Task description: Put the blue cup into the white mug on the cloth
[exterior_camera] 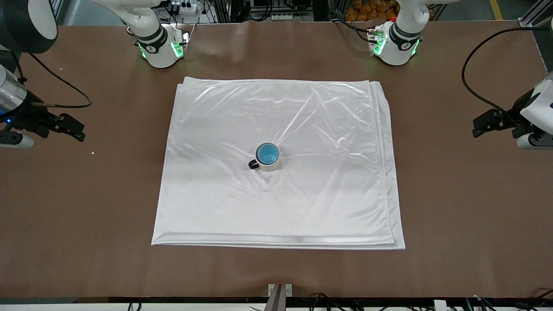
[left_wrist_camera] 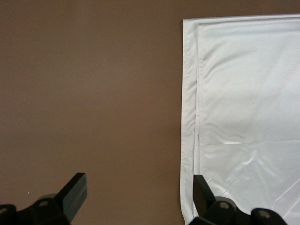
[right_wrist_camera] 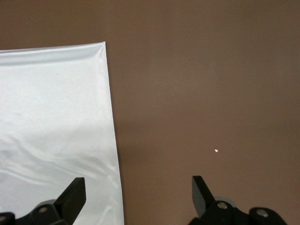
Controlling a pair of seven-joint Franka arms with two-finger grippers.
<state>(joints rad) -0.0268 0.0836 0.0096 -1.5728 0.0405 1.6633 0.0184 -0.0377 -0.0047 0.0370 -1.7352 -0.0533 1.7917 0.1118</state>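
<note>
The blue cup (exterior_camera: 268, 153) already sits inside the white mug (exterior_camera: 268, 164), near the middle of the cloth (exterior_camera: 328, 181). The job looks done. The left gripper (exterior_camera: 484, 125) and right gripper (exterior_camera: 73, 127) wait off the cloth, jaws wide apart, holding nothing.

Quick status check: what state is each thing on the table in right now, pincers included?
Small light-blue tapered cup: upright, nested inside the mug.
Cream-white mug with black handle: upright on the cloth, near its middle.
Shiny white folded cloth: spread flat, softly wrinkled.
Left pincer: open, empty, waiting above bare table.
Right pincer: open, empty, waiting above bare table.
</note>
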